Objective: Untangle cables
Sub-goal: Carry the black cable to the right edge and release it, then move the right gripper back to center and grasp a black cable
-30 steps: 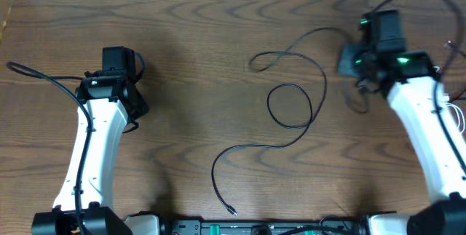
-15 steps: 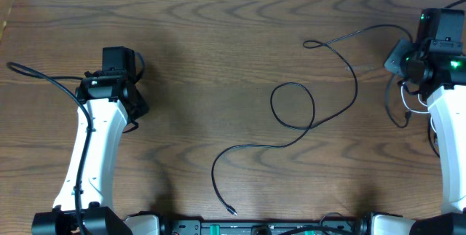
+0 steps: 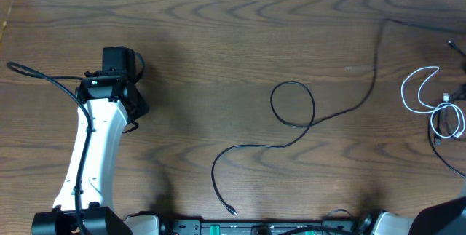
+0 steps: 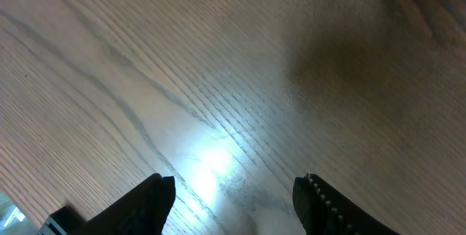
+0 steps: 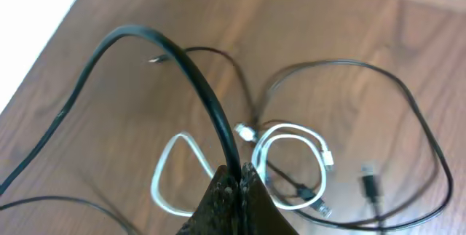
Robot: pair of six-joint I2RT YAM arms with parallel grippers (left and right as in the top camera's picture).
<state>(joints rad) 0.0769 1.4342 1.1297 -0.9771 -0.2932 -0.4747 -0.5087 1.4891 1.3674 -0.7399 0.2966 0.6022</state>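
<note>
The left pincer (image 4: 237, 191) is being held half open above bare table (image 3: 218, 46) at the left, gripping nothing. The right pincer (image 5: 237, 180) is being clamped shut on the black cable (image 5: 207, 108), which is trailing across the table's right half with one loop near the middle. The white cable (image 3: 404, 89) is lying coiled at the right edge.

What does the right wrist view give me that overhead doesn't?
Only right wrist: the right end effector shut on a black cable, and a loose black plug nearby. Only overhead: the left arm and the long black cable looped mid-table. Both: the white cable on the wooden table.
</note>
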